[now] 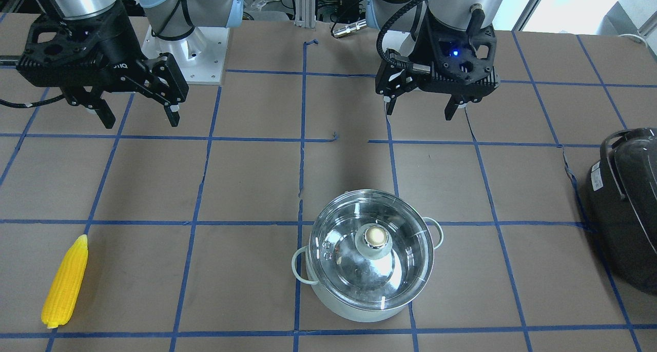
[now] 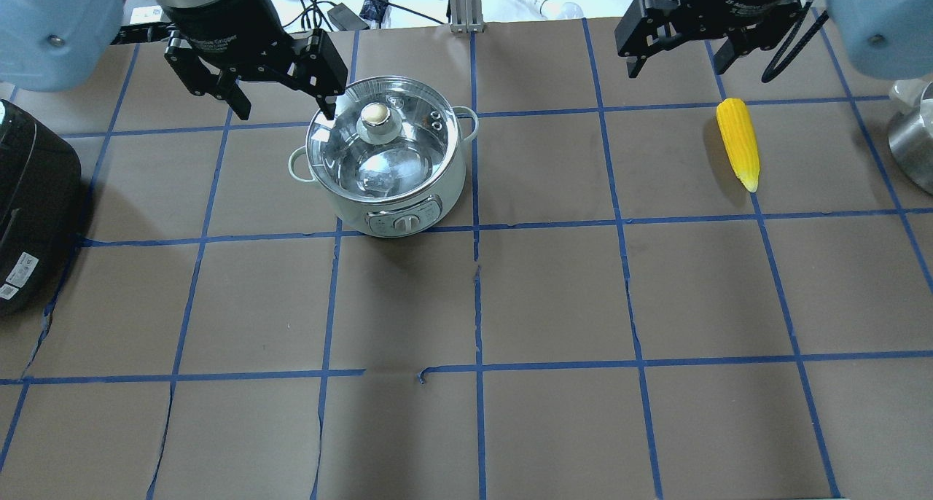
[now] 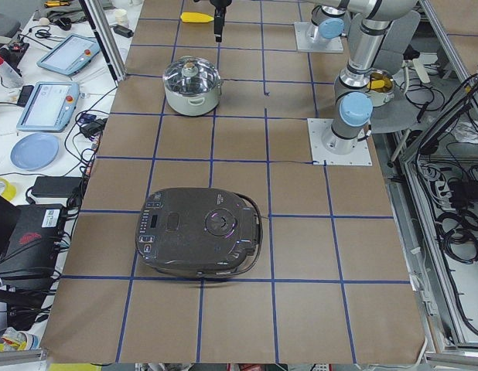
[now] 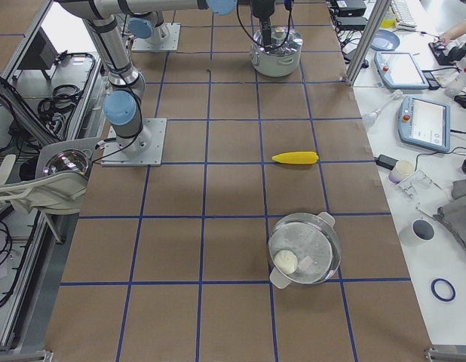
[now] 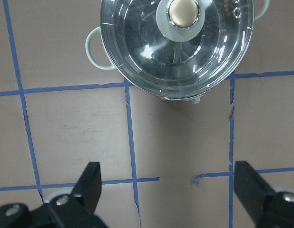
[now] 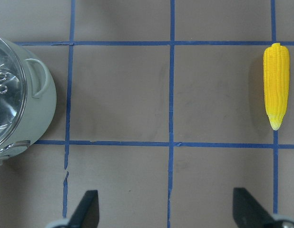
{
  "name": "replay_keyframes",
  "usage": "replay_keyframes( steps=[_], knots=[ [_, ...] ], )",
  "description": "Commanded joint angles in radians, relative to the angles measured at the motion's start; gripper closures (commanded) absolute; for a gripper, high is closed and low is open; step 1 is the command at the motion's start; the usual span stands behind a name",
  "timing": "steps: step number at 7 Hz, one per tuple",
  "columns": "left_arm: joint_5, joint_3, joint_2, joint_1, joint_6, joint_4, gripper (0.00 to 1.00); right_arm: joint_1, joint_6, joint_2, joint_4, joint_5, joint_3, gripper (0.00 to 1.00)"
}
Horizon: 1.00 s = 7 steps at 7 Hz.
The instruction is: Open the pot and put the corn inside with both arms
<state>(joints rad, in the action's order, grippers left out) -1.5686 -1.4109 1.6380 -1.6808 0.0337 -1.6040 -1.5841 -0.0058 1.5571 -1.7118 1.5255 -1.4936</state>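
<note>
1. Round pot (image 2: 448,190), shiny steel inside and pale green on the outer wall, upright on the brown table (image 2: 554,296) taped into blue squares.
2. Closed by a clear glass lid (image 1: 339,229) seated level on the rim, steel bottom visible through it.
3. Round brass-coloured knob (image 1: 376,236) on a pale base at the lid's middle, and small vent holes near one edge.
4. Two small pale loop handles (image 1: 300,266) on opposite sides, and a dial panel low on the wall facing the robot.
5. Bright yellow corn (image 2: 738,143), bumpy and tapered, flat on the table on the robot's right, well apart from the pot, pointed tip toward the robot.
6. Left gripper (image 2: 286,110) raised above the table on the robot's side of the pot, fingers spread wide, nothing between them.
7. Right gripper (image 2: 674,63) raised on the robot's side of the corn, fingers likewise wide apart and empty.
8. Large black cooker (image 3: 200,232) toward the table's left end, well apart from the pot.
</note>
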Motion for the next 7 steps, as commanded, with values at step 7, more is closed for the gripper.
replay_keyframes(
  steps=[7],
  knots=[
    [-0.001,-0.013,-0.018,0.013,0.015,0.001,0.00,-0.005,-0.006,-0.006,0.004,-0.019,0.004,0.00]
  ],
)
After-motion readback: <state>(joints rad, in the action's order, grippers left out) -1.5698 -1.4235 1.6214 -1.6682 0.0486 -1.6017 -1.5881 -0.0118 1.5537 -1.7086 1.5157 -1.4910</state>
